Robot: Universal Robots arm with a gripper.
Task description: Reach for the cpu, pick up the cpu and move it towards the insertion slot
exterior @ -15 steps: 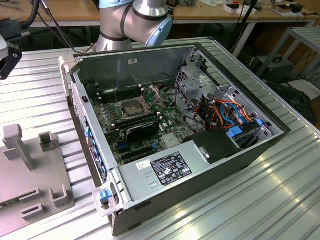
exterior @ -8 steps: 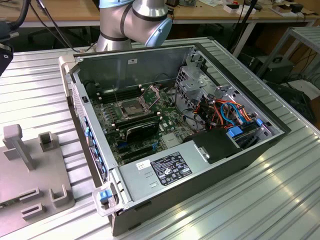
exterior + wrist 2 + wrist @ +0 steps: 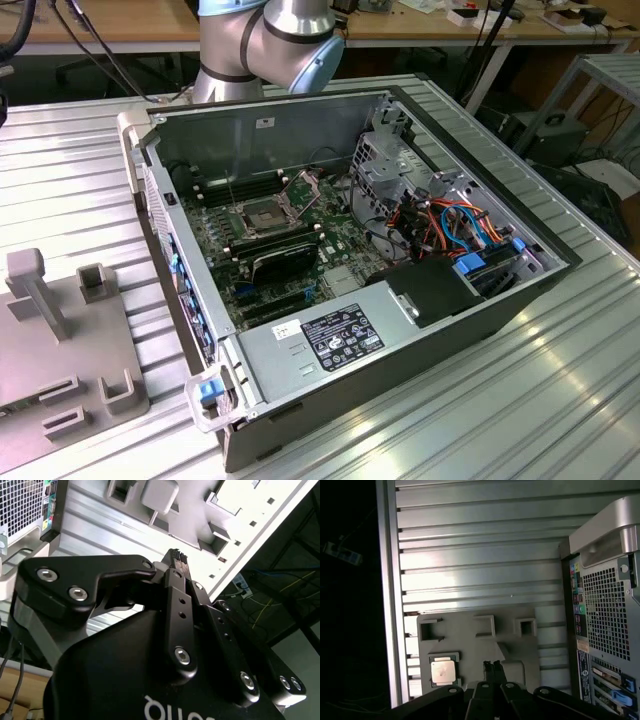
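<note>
The cpu (image 3: 443,670) is a small silver square with a green rim. It lies flat in a recess of the grey holder plate (image 3: 470,640), seen in the first wrist view. My gripper (image 3: 492,666) hovers over that plate a short way beside the cpu and apart from it. Its black fingers are pressed together with nothing between them, as the second wrist view also shows at the gripper (image 3: 177,556). The insertion slot (image 3: 256,214), with its silver frame and dark centre, sits on the motherboard inside the open computer case (image 3: 190,300) in the exterior view.
The grey holder plate (image 3: 60,345) with raised posts lies on the ribbed aluminium table (image 3: 60,190) at the exterior view's left of the case. A black finned block (image 3: 283,256), a drive cage (image 3: 395,175) and coloured cables (image 3: 455,225) crowd the case. The arm's base (image 3: 262,40) stands behind it.
</note>
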